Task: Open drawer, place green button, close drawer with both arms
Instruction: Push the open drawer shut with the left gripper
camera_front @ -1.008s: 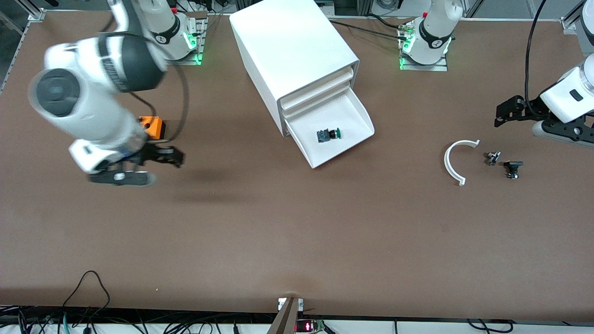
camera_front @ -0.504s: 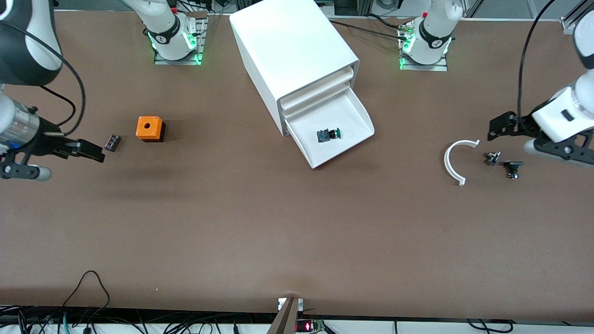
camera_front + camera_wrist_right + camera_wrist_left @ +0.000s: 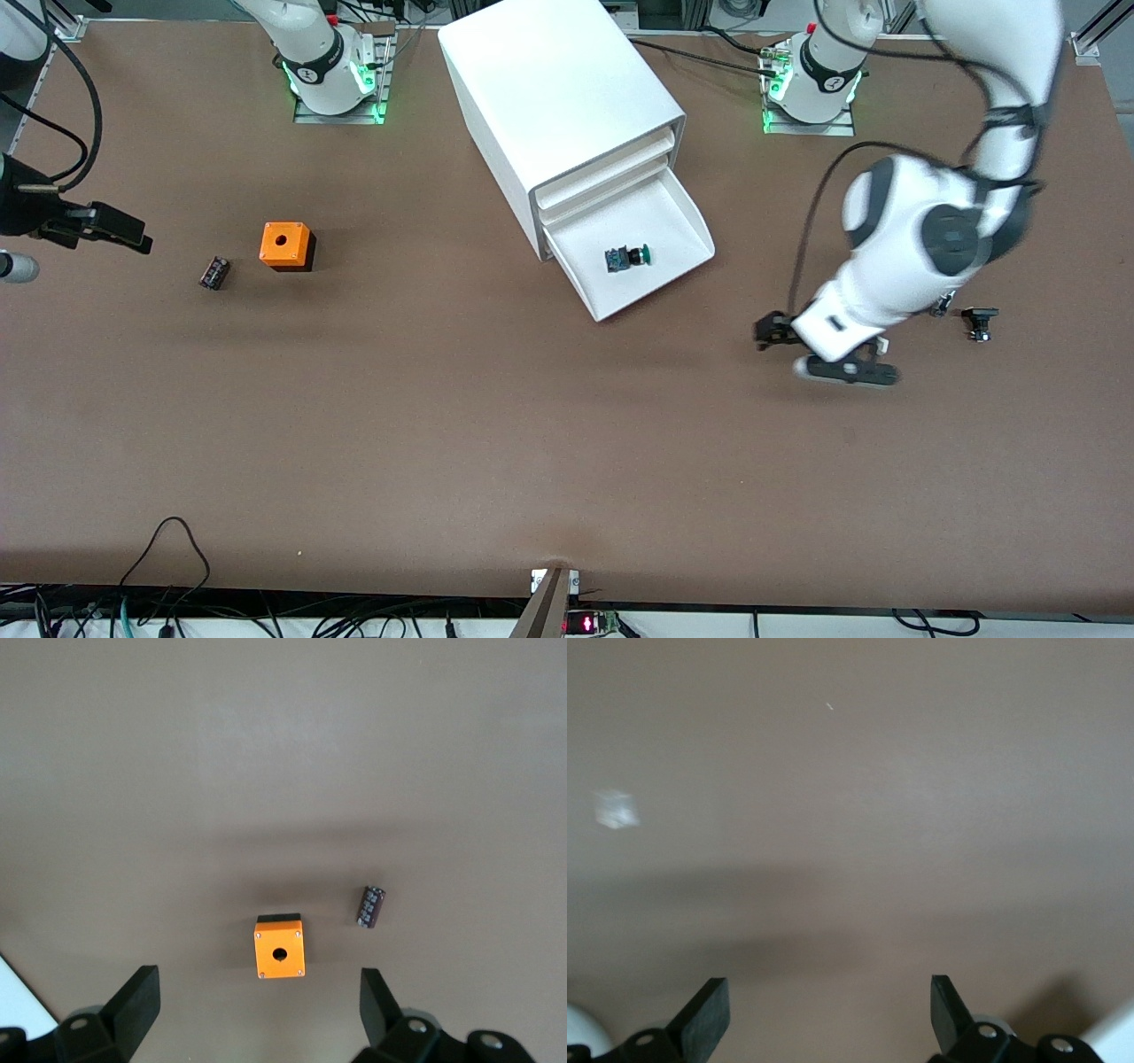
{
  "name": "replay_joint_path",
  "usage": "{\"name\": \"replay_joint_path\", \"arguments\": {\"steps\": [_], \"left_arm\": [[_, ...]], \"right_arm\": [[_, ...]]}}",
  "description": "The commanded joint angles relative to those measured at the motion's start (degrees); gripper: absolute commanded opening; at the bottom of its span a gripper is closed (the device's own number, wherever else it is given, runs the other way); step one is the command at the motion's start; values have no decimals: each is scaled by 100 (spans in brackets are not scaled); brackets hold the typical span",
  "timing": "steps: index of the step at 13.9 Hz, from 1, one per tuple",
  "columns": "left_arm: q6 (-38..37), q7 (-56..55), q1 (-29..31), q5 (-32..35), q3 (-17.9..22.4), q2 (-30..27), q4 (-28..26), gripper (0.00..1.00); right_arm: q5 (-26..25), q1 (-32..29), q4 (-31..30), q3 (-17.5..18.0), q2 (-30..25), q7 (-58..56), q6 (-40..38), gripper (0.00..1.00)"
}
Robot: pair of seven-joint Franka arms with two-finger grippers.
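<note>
The white cabinet (image 3: 558,97) stands at the table's middle, its bottom drawer (image 3: 660,285) pulled out. The green-capped button (image 3: 627,257) lies inside the drawer on its side. My left gripper (image 3: 769,335) is open and empty, well above bare table toward the left arm's end from the drawer's front; the left wrist view shows its fingers (image 3: 709,1014) spread over bare brown table around the gripper's middle (image 3: 828,1001). My right gripper (image 3: 133,235) is open and empty at the right arm's end of the table, with the same open gap in the right wrist view (image 3: 257,992).
An orange cube with a hole (image 3: 285,245) and a small dark cylinder part (image 3: 213,272) lie near my right gripper; both show in the right wrist view, the cube (image 3: 279,948) and the part (image 3: 371,905). Small black parts (image 3: 979,321) lie beside the left arm.
The left arm has swung in from its end of the table toward the drawer, now covering the white arc piece. The right gripper has drawn back to its table end, uncovering the cube.
</note>
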Motion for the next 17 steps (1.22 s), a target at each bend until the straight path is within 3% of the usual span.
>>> {"name": "replay_joint_path", "arguments": {"steps": [1, 5, 7, 9, 17], "left_arm": [[480, -1217, -351, -57, 55, -20, -451, 100], [410, -2511, -615, -57, 37, 7, -864, 100], [436, -2924, -624, -57, -286, 7, -1005, 100], [472, -3390, -642, -66, -358, 86, -1005, 100], [472, -3726, -730, -154, -762, 245, -1198, 100]], "right_arm": [[-163, -15, -1445, 63, -944, -108, 812, 100], [-147, -15, -1466, 37, -1122, -161, 709, 100], [-138, -15, -1439, 29, -1096, -213, 648, 100], [-146, 20, -1273, 64, -1000, -162, 656, 100], [-111, 20, -1053, 64, -815, -82, 621, 100]]}}
